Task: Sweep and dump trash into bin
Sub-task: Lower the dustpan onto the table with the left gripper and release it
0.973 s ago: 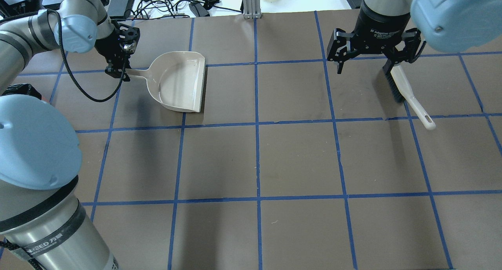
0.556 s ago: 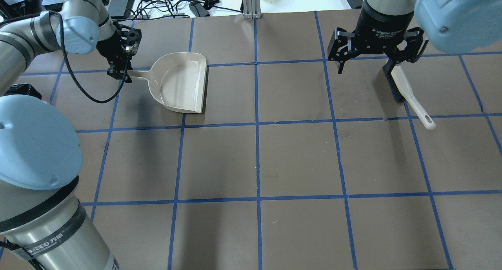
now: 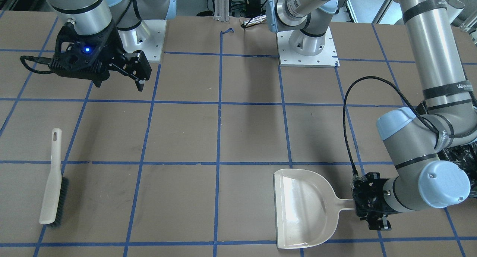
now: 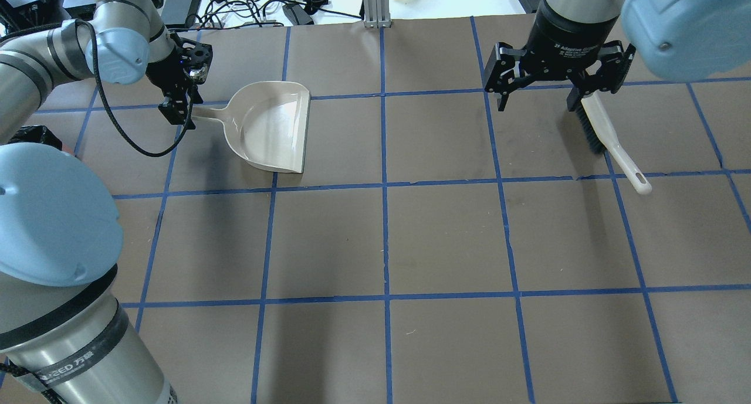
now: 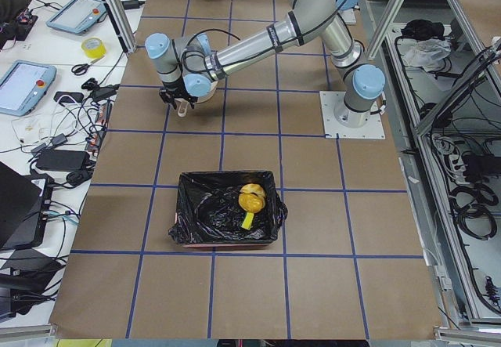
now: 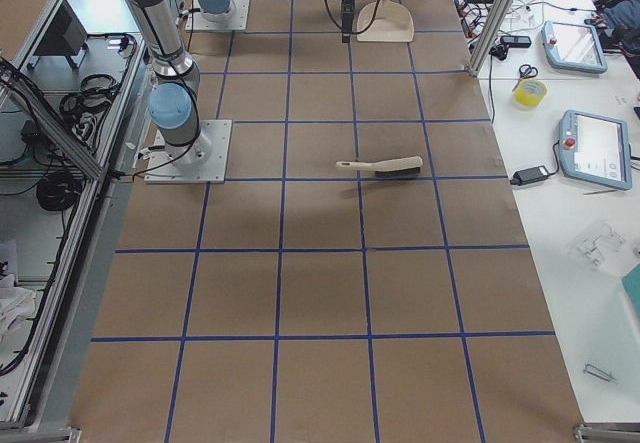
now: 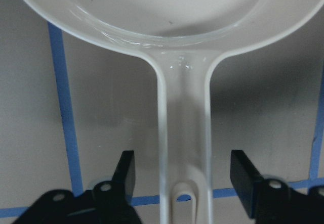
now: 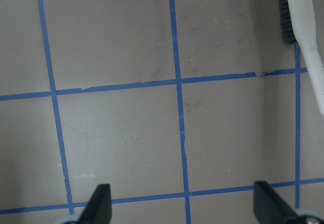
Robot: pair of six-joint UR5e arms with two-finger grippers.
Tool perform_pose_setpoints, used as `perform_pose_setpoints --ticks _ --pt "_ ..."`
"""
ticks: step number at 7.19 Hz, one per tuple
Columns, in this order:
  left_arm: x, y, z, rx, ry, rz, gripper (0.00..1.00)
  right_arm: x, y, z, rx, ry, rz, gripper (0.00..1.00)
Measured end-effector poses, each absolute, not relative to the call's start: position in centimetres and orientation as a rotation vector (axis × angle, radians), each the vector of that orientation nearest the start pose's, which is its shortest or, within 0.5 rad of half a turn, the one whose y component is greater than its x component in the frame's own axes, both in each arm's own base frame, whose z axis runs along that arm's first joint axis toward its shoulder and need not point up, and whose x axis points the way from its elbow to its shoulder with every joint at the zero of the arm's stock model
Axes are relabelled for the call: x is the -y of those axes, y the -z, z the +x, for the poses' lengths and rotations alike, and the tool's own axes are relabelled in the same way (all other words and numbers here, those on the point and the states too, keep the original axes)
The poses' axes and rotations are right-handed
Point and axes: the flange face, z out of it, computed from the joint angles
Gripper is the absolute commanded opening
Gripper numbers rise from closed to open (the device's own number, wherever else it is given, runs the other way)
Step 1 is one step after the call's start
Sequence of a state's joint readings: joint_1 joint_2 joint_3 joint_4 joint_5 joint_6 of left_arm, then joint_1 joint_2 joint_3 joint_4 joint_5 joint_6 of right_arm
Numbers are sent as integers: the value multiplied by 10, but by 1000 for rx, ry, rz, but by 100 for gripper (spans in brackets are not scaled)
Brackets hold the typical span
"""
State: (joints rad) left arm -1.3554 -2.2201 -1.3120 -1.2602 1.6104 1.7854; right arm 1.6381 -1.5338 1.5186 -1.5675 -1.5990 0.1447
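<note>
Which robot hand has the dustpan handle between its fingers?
The left gripper: its open fingers straddle the dustpan handle. The right gripper has nothing between its fingers.

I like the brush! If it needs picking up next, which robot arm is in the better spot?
Right, most likely. The right tool hangs open and empty near the brush, on the same side of the table. The left tool sits far across, open around the handle of the dustpan.

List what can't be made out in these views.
Trash in the bin: exterior left view, too small and far to count the pieces.
Brush head: overhead view, partly under the right gripper.
Dustpan handle end: left wrist view, cut off by the bottom edge.
</note>
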Motion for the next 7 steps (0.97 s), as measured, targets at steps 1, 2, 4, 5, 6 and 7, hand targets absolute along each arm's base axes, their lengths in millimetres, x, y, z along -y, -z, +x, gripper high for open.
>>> perform_pose_setpoints --ticks 1,2,4,5,6,7 --pt "720 -261 22 2221 98 -2162 91 499 -495 165 -3165 24 123 100" --pt "714 -286 16 2266 72 -2108 92 499 -495 164 -3165 24 124 100" --pt "696 -344 -13 2360 44 -2001 92 499 -495 164 -3165 24 124 100" --pt "684 -371 -36 2404 45 -1950 92 499 -495 164 -3165 23 124 100" --pt "669 -397 -58 2444 51 -1894 92 499 -495 164 -3165 23 123 100" --pt "650 -423 -74 2477 69 -1840 92 499 -495 165 -3165 22 122 100"
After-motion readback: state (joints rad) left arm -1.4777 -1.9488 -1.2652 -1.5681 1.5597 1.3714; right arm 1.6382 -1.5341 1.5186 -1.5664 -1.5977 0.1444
